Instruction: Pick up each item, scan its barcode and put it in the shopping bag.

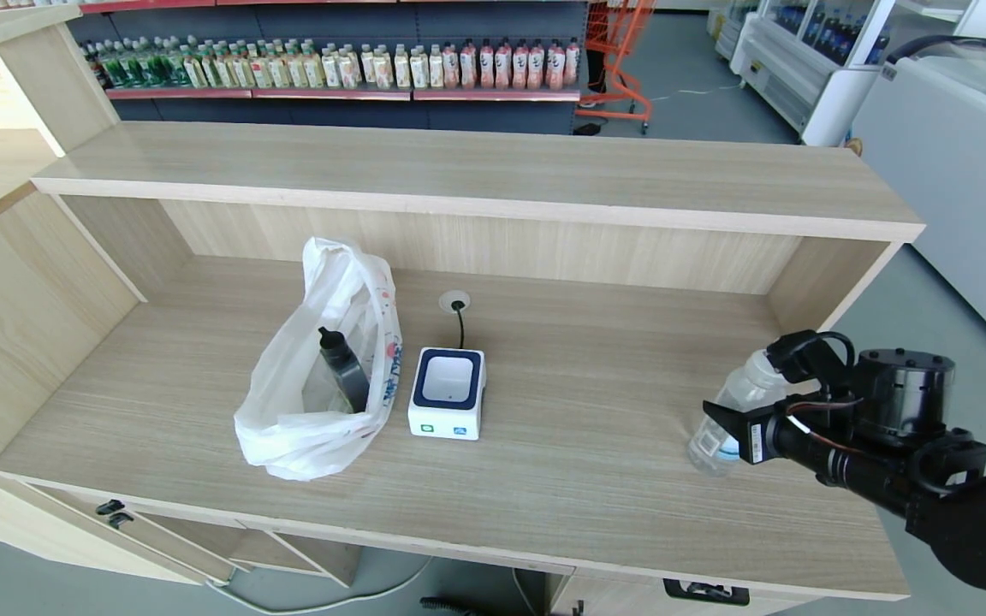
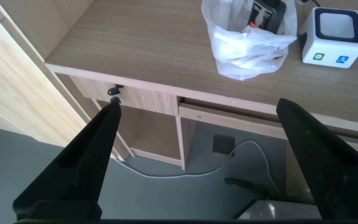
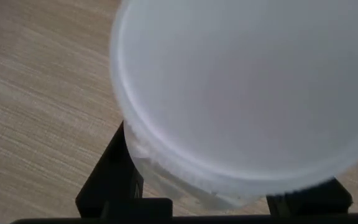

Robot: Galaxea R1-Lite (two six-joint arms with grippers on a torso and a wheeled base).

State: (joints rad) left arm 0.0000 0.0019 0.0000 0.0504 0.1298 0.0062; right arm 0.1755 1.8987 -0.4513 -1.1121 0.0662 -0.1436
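Observation:
A clear plastic bottle with a white cap stands near the counter's right end. My right gripper is shut on it, one dark finger on each side of its body. The white shopping bag stands open at the centre left and holds a dark bottle. Right beside the bag sits the white barcode scanner with a blue-framed window. My left gripper hangs open and holds nothing. It is off the counter's front edge, higher than the counter top and in front of the bag and the scanner.
The wooden counter has a raised back ledge and side walls. A cable runs from the scanner to a grommet. Under the front edge are drawers and loose cables on the floor. Behind stand drink shelves and freezers.

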